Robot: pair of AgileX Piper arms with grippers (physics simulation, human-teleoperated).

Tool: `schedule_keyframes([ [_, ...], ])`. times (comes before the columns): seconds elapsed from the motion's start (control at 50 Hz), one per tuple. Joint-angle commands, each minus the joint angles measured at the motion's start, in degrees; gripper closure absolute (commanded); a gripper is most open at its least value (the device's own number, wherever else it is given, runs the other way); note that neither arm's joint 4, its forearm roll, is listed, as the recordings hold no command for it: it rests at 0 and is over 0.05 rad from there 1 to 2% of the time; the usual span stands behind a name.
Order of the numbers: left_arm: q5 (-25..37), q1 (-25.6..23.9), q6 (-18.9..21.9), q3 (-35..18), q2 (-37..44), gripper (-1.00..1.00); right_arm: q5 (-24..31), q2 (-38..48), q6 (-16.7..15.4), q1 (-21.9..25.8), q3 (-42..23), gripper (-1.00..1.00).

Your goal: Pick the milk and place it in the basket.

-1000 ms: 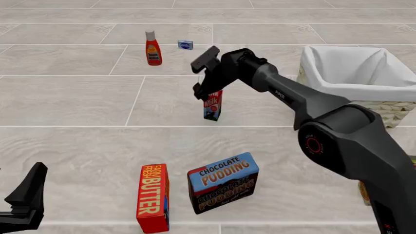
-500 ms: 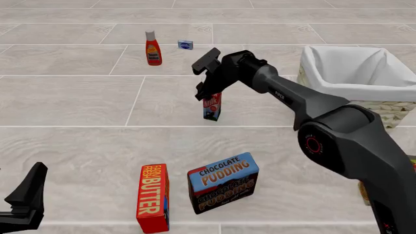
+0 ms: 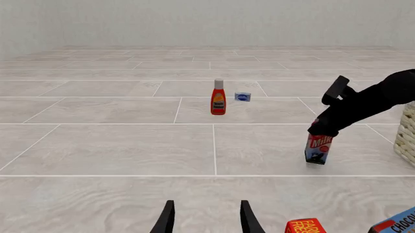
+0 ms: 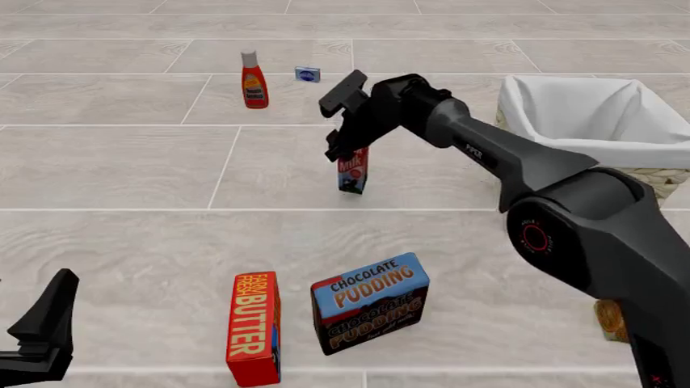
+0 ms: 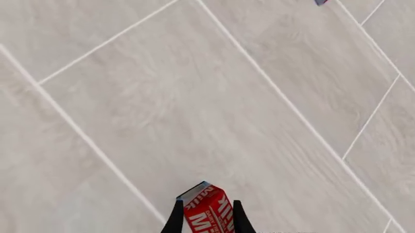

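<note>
The milk, a small red carton with white lettering and a dark blue base, is held at its top by my right gripper, slightly tilted and just above the floor. In the right wrist view the milk sits between the two fingers of the right gripper. It also shows in the left wrist view. The basket, wicker with a white liner, stands to the right of the milk. My left gripper is open and empty, low at the near left.
A red ketchup bottle and a small blue-white box stand at the back. A red butter box and a chocolate pudding box lie near the front. An orange item peeks from behind the right arm.
My right gripper, shut on the milk, has risen a little and moved slightly away; the milk has come up with it and tilted. The left arm has not moved.
</note>
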Motion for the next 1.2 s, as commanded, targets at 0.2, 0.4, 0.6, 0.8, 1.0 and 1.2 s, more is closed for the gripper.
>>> schedule_keyframes([
  [0.2, 0.0, 0.0, 0.0, 0.0, 0.0, -1.00, -0.4, -8.3, -1.9, -0.7, 2.1, 1.00],
  [0.4, 0.0, 0.0, 0.0, 0.0, 0.0, -1.00, -0.3, -13.2, -1.9, -2.2, 2.6, 1.00],
  [0.6, 0.0, 0.0, 0.0, 0.0, 0.0, -1.00, 1.6, -16.6, -3.1, -4.8, 1.5, 1.00],
  [0.8, 0.0, 0.0, 0.0, 0.0, 0.0, -1.00, 3.8, -19.5, -3.1, -8.2, -0.7, 1.00],
  [1.0, 0.0, 0.0, 0.0, 0.0, 0.0, -1.00, 6.8, -21.1, -3.7, -11.8, -2.5, 1.00],
  [1.2, 0.0, 0.0, 0.0, 0.0, 0.0, -1.00, 7.5, -24.4, -4.0, -15.2, 0.0, 1.00],
])
